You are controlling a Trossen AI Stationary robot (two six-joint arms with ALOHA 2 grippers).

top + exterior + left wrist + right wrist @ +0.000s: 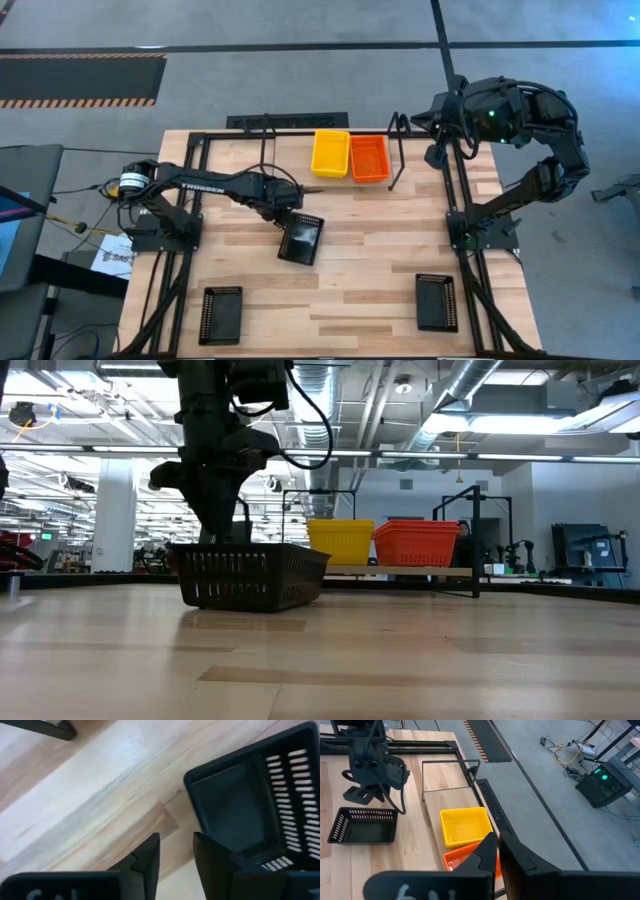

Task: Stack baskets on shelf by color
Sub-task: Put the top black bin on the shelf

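A black basket (302,238) stands flat on the wood near the table's middle, also seen as the black basket (250,575) in the low view. My left gripper (288,212) points down over its far-left end, open, with bare wood showing between the fingers (176,836). A yellow basket (330,153) and a red basket (368,158) sit side by side on the black rod shelf (397,150) at the far edge. My right gripper (432,118) hangs high beyond the shelf's right end, shut and holding nothing (498,842). My left gripper comes from above, and one finger (215,862) stands at the rim of the black basket's end wall (192,805). The finger hides the spot, so I cannot tell whether it touches. The other finger is over bare wood, and the basket rests on its bottom.
Two more black baskets lie near the table's near edge, one on the left (222,313) and one on the right (437,301). Black rails (190,190) run along both table sides. Open wood lies between the near baskets and the shelf.
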